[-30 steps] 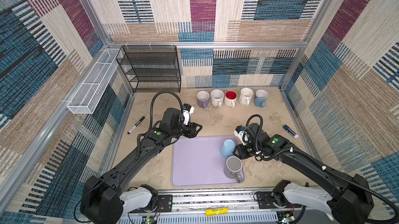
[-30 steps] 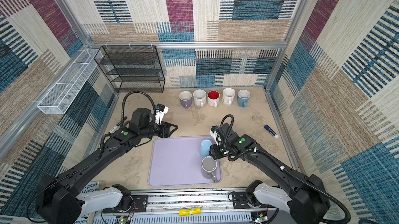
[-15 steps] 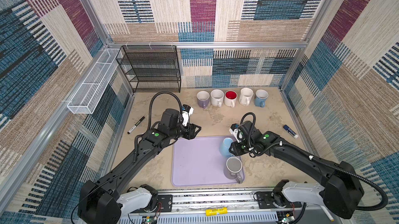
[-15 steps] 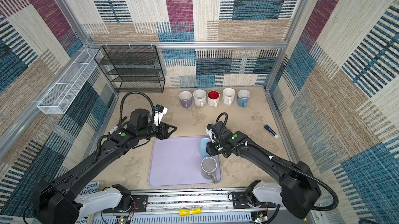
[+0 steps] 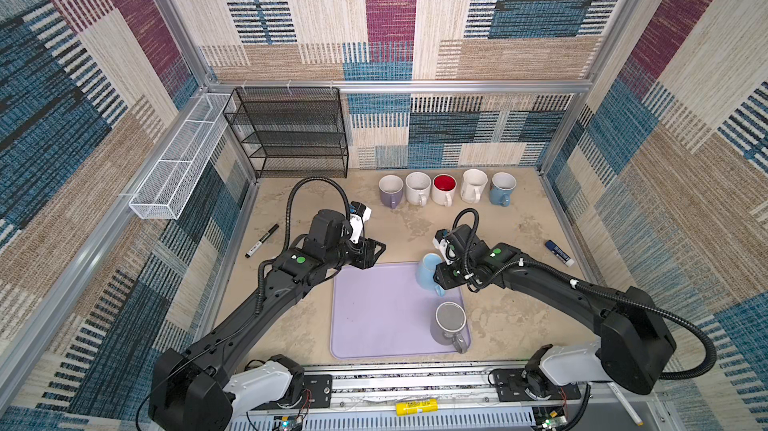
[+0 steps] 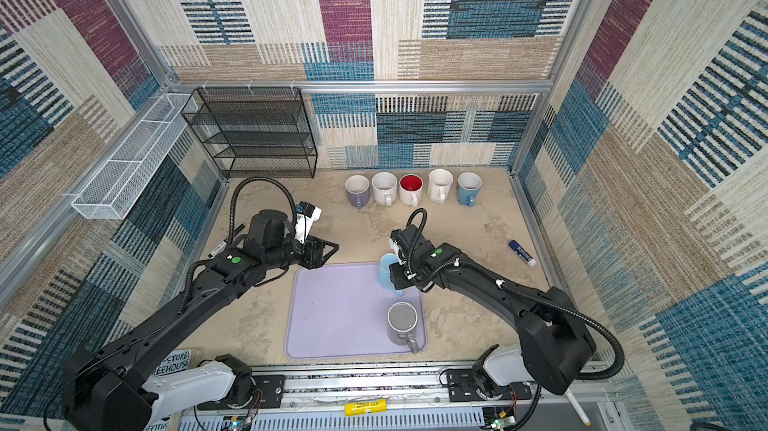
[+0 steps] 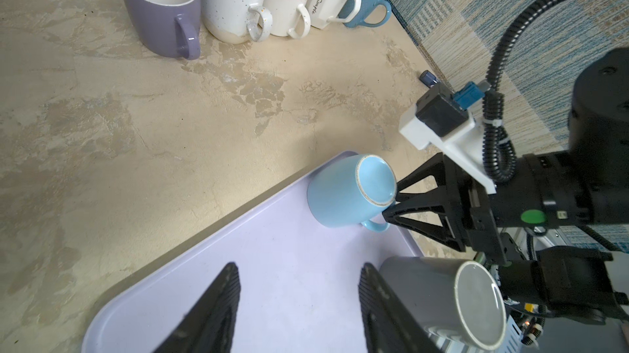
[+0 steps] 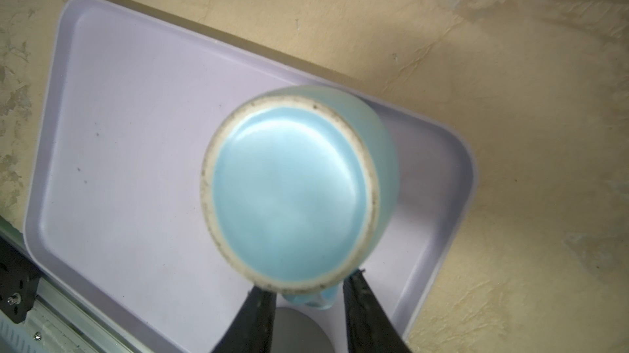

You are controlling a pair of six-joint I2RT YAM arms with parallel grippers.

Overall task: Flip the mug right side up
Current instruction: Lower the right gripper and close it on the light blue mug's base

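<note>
A light blue mug [image 5: 427, 270] [image 6: 386, 269] stands upside down, base up, at the far right corner of the lavender tray [image 5: 374, 325] [image 6: 332, 316]. Its handle points toward my right gripper [image 5: 437, 283] [image 6: 397, 283]. In the right wrist view the right gripper [image 8: 306, 283] is open, with its fingers on either side of the handle and small gaps left; the mug's base [image 8: 289, 184] fills the middle of that view. My left gripper [image 5: 376, 252] [image 7: 299, 266] is open and empty above the tray's far left corner. The left wrist view shows the mug [image 7: 347, 191] with the right gripper [image 7: 391, 200] at its handle.
An upside-down grey mug [image 5: 451, 321] [image 7: 442, 297] stands on the tray's near right part, close to the blue one. Several upright mugs [image 5: 444, 190] line the back wall. A black marker [image 5: 262, 240] lies left, a blue-and-white stick [image 5: 559, 251] right. A black wire rack [image 5: 291, 134] fills the back left.
My right gripper has moved left up to the blue mug and its jaws have narrowed around the handle. The left arm has hardly moved.
</note>
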